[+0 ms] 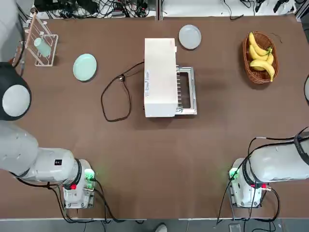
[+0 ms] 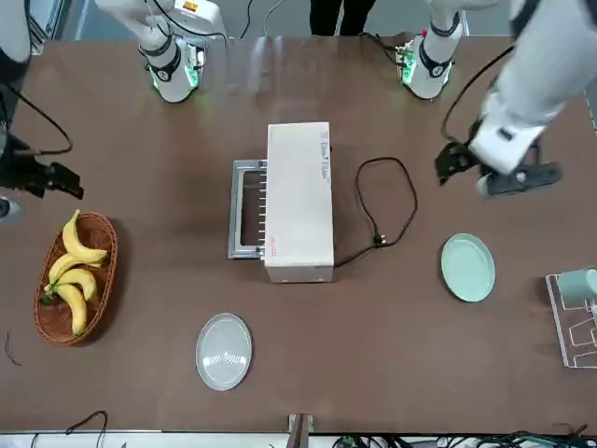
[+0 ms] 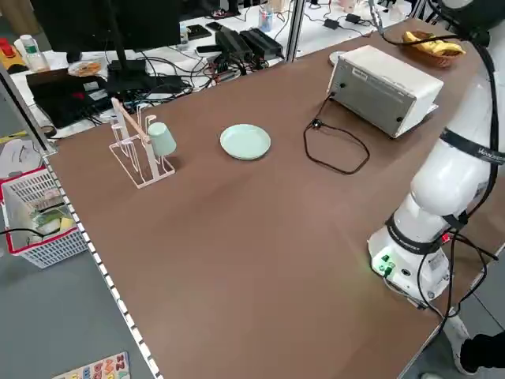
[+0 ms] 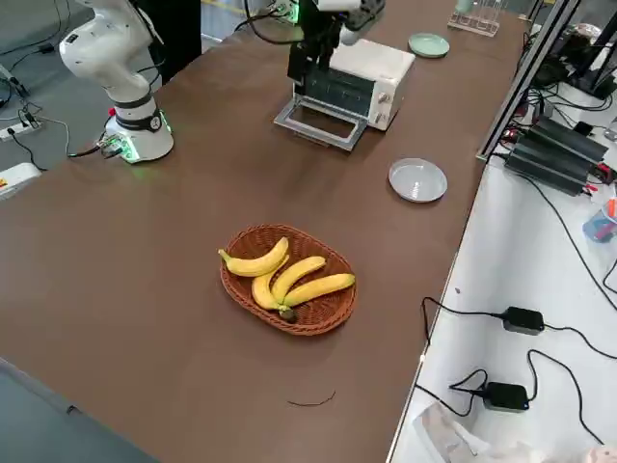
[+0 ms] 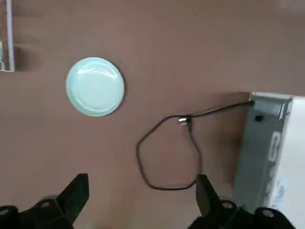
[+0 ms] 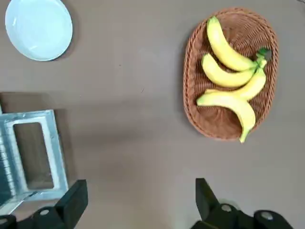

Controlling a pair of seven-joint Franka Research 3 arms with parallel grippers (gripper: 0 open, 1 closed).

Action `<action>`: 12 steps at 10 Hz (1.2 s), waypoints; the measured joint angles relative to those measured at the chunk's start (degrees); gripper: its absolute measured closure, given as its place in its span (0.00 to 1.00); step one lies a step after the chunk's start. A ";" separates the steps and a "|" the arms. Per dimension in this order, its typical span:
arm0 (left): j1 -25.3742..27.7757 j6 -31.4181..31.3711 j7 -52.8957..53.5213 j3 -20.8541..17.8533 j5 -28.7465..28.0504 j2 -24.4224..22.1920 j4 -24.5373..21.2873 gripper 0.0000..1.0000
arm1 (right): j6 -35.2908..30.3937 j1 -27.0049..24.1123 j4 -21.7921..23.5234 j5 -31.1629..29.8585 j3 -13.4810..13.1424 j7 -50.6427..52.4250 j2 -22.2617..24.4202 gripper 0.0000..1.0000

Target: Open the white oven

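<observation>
The white oven (image 1: 160,77) stands mid-table, its black cord (image 1: 116,94) looping off toward the robot's left. Its metal-framed glass door (image 1: 187,91) hangs fully down, flat over the table on the oven's right side, also seen as the door (image 6: 31,148) in the right wrist view. My left gripper (image 5: 142,195) hovers high over the cord and the oven's back (image 5: 267,152), open and empty. My right gripper (image 6: 140,198) hovers high between the door and the banana basket, open and empty. In the front view the left gripper (image 2: 490,173) and right gripper (image 2: 51,177) hang well apart from the oven (image 2: 298,201).
A green plate (image 1: 85,67) and a rack with a green cup (image 1: 42,46) sit far left. A grey plate (image 1: 189,36) lies behind the oven. A wicker basket of bananas (image 1: 260,57) sits far right. Both arm bases stand at the near edge.
</observation>
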State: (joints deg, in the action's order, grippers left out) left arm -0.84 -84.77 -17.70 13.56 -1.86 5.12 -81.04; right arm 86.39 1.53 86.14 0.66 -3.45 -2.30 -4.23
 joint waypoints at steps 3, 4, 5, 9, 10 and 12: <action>-0.05 4.04 12.31 -5.43 0.78 -2.03 -0.12 0.00 | -2.96 0.44 -3.25 0.07 -0.05 -1.10 0.55 0.00; -0.04 4.00 13.91 -5.95 0.78 -2.01 0.09 0.00 | -2.96 0.44 -3.24 0.07 -0.12 -1.21 0.59 0.00; -0.07 4.14 14.36 -6.05 0.78 -2.06 0.80 0.00 | -3.09 0.46 -3.21 0.07 -0.11 -1.33 0.59 0.00; -0.27 6.42 14.44 -6.75 0.78 -2.05 2.93 0.00 | -3.62 0.57 -3.19 0.07 -0.10 -1.43 0.61 0.00; -0.36 6.42 14.44 -6.77 0.78 -2.05 2.98 0.00 | -3.63 0.59 -3.15 0.07 -0.10 -1.44 0.61 0.00; -0.71 6.42 14.44 -6.78 0.78 -2.02 2.98 0.00 | -3.63 0.60 -2.99 0.07 -0.10 -1.45 0.61 0.00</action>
State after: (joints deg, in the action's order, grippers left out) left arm -1.55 -78.35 -3.26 6.78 -1.08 3.11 -78.07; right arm 82.76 2.13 83.15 0.74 -3.55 -3.75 -3.62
